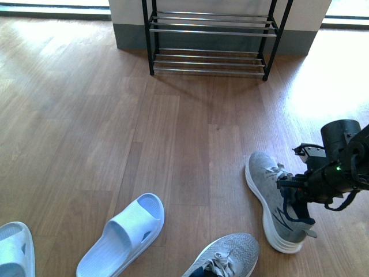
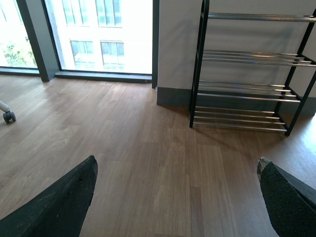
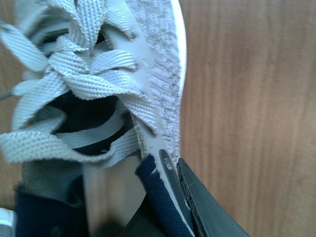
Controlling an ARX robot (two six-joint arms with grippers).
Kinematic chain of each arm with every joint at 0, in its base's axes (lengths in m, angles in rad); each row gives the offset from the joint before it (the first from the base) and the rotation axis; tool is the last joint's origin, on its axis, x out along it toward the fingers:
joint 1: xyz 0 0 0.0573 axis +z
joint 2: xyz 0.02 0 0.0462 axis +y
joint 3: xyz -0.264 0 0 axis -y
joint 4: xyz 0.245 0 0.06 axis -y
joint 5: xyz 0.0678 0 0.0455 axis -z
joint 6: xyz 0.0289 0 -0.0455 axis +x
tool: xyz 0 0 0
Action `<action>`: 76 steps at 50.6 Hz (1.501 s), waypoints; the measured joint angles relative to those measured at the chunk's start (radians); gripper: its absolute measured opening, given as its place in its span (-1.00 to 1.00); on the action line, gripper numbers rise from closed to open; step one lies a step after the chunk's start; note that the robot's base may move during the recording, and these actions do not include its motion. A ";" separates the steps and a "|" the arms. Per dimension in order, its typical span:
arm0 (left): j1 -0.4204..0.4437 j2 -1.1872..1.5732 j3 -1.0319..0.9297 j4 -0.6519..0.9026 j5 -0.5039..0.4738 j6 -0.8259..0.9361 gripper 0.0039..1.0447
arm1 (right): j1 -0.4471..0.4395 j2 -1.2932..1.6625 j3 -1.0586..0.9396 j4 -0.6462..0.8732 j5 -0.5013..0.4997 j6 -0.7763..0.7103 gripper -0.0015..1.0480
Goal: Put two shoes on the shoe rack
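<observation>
One grey knit sneaker stands upright at the right of the floor, white sole showing. My right gripper is shut on the side of its collar. The right wrist view shows the sneaker up close, with grey laces and navy lining, and my right gripper clamping the collar wall. The second sneaker rests at the bottom edge, partly cut off. The black shoe rack stands against the far wall. My left gripper hangs open over bare floor, facing the shoe rack.
A pale blue slide slipper lies left of the second sneaker, and another sits at the bottom left corner. Wood floor stretches between the shoes and the rack. A chair caster shows near the window.
</observation>
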 joint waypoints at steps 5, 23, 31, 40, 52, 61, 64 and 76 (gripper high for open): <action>0.000 0.000 0.000 0.000 0.000 0.000 0.83 | -0.012 -0.095 -0.141 0.096 0.057 -0.121 -0.97; 0.000 0.000 0.000 0.000 0.000 0.000 0.83 | -0.014 -0.702 -0.624 0.357 -0.008 -0.438 -0.97; 0.000 0.000 0.000 0.000 0.000 0.000 0.83 | -0.035 -0.944 -0.739 0.331 -0.063 -0.463 -0.97; 0.000 0.000 0.000 0.000 0.000 0.000 0.83 | -0.092 -1.202 -0.834 0.301 -0.094 -0.498 -0.97; 0.000 0.000 0.000 0.000 0.000 0.000 0.83 | -0.218 -1.627 -0.974 0.133 -0.211 -0.494 -0.97; 0.000 0.000 0.000 0.000 0.000 0.000 0.83 | -0.309 -1.926 -1.063 -0.053 -0.357 -0.473 -0.97; 0.000 0.000 0.000 0.000 0.000 0.000 0.83 | -0.343 -2.034 -1.094 -0.131 -0.404 -0.470 -0.97; 0.000 0.000 0.000 0.000 0.000 0.000 0.83 | -0.391 -2.292 -1.199 -0.227 -0.494 -0.391 -0.97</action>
